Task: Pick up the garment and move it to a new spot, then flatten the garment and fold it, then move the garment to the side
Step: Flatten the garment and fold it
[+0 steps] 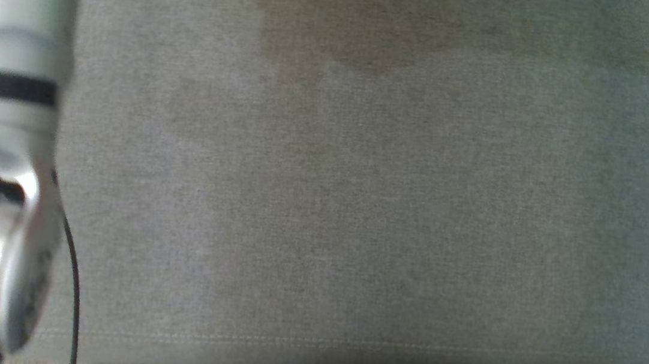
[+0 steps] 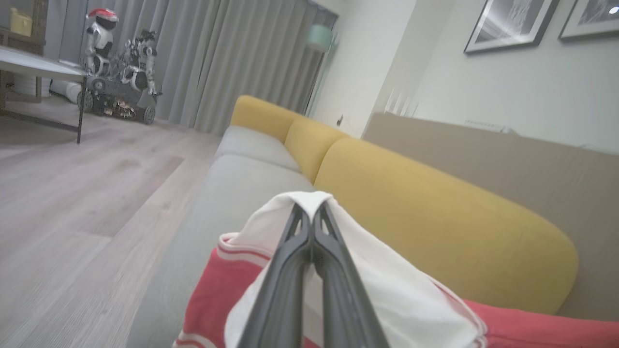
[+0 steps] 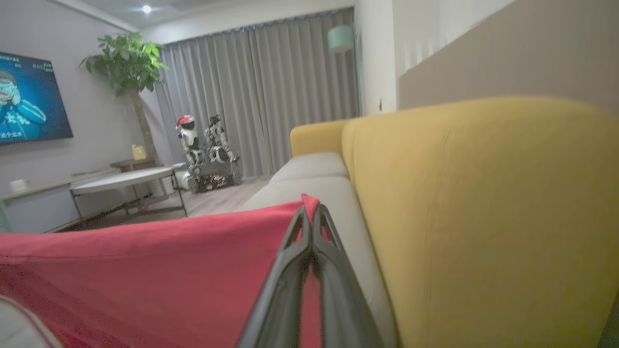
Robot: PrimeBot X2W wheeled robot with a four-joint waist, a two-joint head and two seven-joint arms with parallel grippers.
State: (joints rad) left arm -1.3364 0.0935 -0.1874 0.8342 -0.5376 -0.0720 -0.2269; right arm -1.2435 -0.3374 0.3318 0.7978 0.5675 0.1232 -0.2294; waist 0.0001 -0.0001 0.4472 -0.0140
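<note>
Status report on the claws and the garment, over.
Left claw shut on garment, white edge. Right claw shut on its red edge. Garment held over grey sofa seat. Yellow back cushion close beside right claw.

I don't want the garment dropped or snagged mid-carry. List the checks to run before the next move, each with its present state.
1. left gripper closed on the garment: ok, jaws shut on a white fold.
2. right gripper closed on the garment: ok, jaws shut on a red edge.
3. Garment hanging free of the cushion: cannot tell, its lower part runs out of both wrist views.
4. Landing spot on the sofa seat: ok, the head view shows plain grey cushion.
5. Clearance from the yellow backrest: cannot tell, though it looks close beside the right gripper.
</note>
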